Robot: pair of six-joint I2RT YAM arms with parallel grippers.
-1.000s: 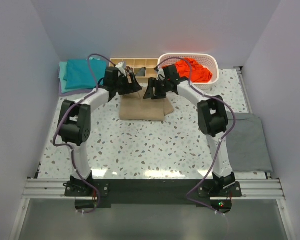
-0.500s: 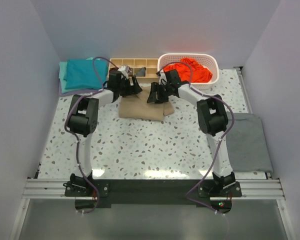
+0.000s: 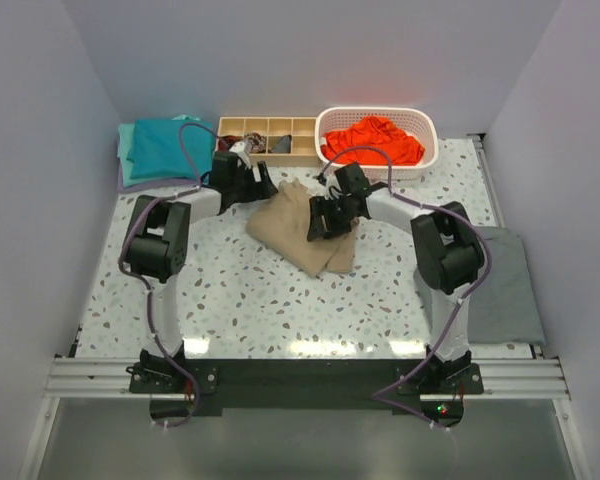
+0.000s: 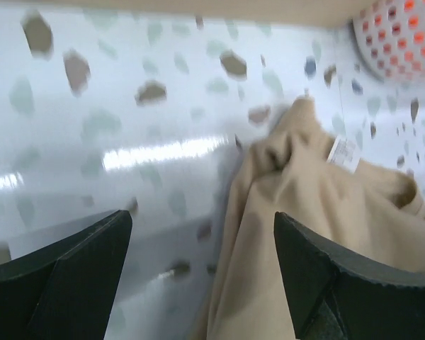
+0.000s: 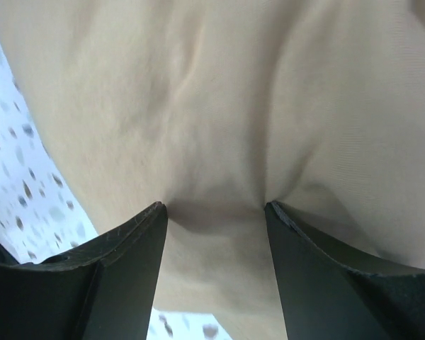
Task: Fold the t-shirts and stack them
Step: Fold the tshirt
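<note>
The tan t-shirt (image 3: 302, 238) lies crumpled and slanted mid-table. My right gripper (image 3: 318, 220) is on its middle; in the right wrist view the gripper (image 5: 214, 212) is part open, with the tan cloth (image 5: 219, 92) between its fingers. My left gripper (image 3: 263, 186) is at the shirt's far left edge. In the left wrist view it (image 4: 202, 241) is open and holds nothing, with the shirt (image 4: 319, 205) lying by its right finger. Teal t-shirts (image 3: 160, 148) are stacked at the far left. An orange-red t-shirt (image 3: 375, 140) lies in the white basket (image 3: 430, 135).
A wooden divided tray (image 3: 270, 140) with small dark items stands at the back, between the teal stack and the basket. A flat grey cloth (image 3: 505, 285) lies at the right edge. The basket's wall (image 4: 404, 35) shows in the left wrist view.
The tan shirt was a neat rectangle at the back; it has been dragged nearer and rightward and is rumpled. The right gripper moved with it; the left gripper stayed near the shirt's far left edge.
</note>
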